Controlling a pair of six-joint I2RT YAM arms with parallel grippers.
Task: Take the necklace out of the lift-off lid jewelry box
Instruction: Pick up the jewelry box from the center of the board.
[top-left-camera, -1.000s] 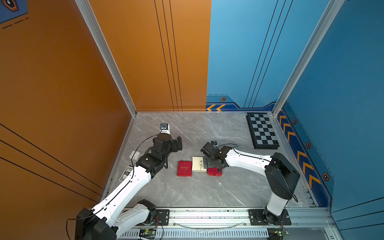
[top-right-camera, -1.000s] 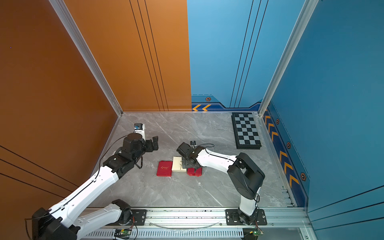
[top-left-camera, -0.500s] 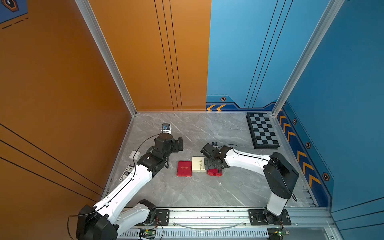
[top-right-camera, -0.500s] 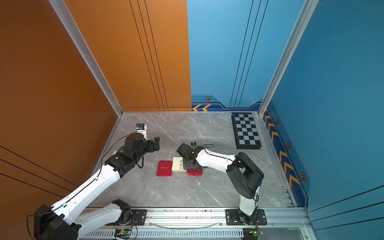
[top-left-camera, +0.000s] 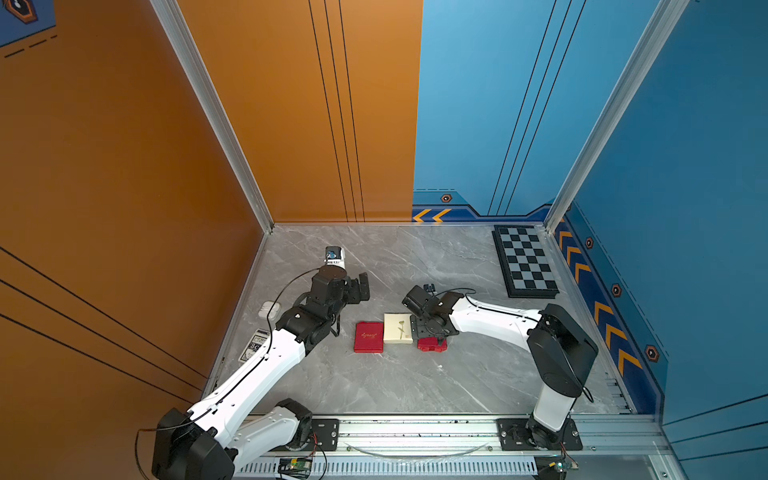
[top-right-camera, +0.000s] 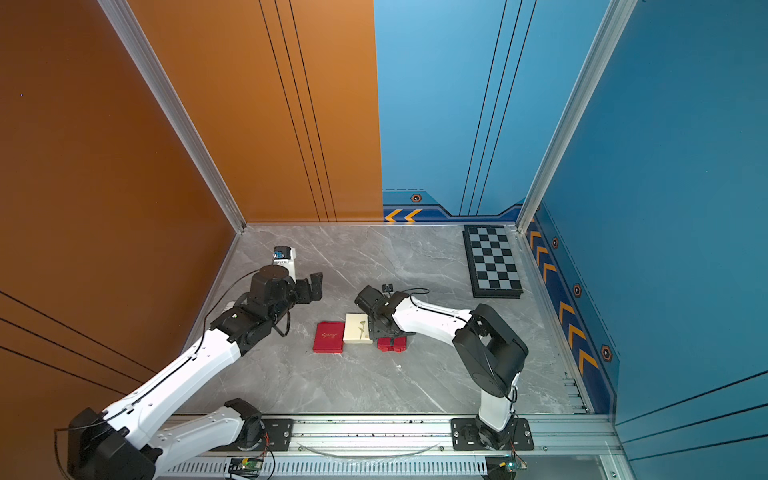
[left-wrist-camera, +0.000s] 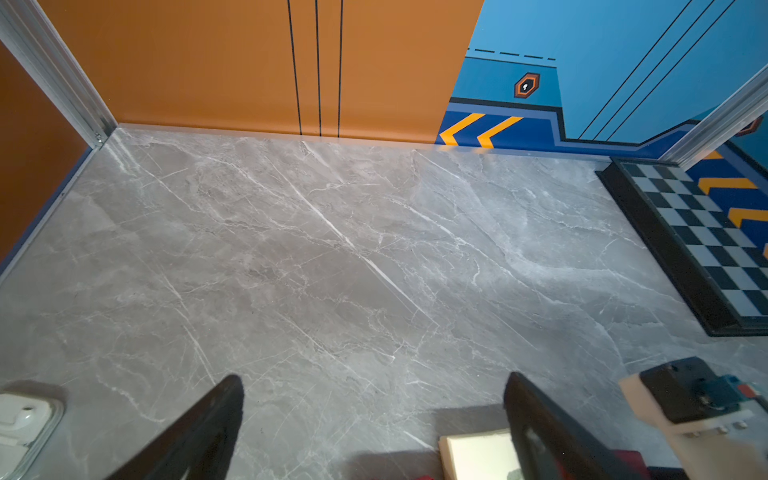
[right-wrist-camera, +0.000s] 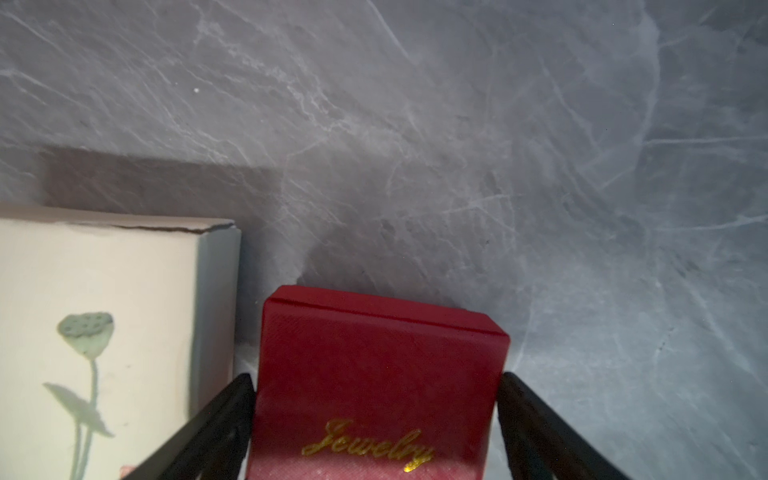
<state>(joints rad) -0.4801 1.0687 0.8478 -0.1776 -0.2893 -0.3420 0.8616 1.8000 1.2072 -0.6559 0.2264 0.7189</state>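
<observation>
A small red jewelry box (right-wrist-camera: 378, 365) with gold "Jewelry" lettering sits on the marble table, lid on. It shows in both top views (top-left-camera: 432, 345) (top-right-camera: 391, 344). My right gripper (right-wrist-camera: 376, 378) reaches down over it (top-left-camera: 430, 332), open, with a black finger (right-wrist-camera: 232, 399) close against each side. The necklace is hidden. Off to the left, my left gripper (top-left-camera: 360, 286) hovers open over bare table, nothing between its fingers (left-wrist-camera: 374, 386).
A cream box (top-left-camera: 397, 328) with a lotus drawing lies right beside the small red box, and a flat red box (top-left-camera: 368, 336) lies left of it. A chessboard (top-left-camera: 524, 262) sits back right. An earbud case (top-left-camera: 269, 309) and card deck (top-left-camera: 254, 345) lie by the left wall.
The right gripper's jaws have drawn in a little around the small red box. The left arm has edged slightly to the right.
</observation>
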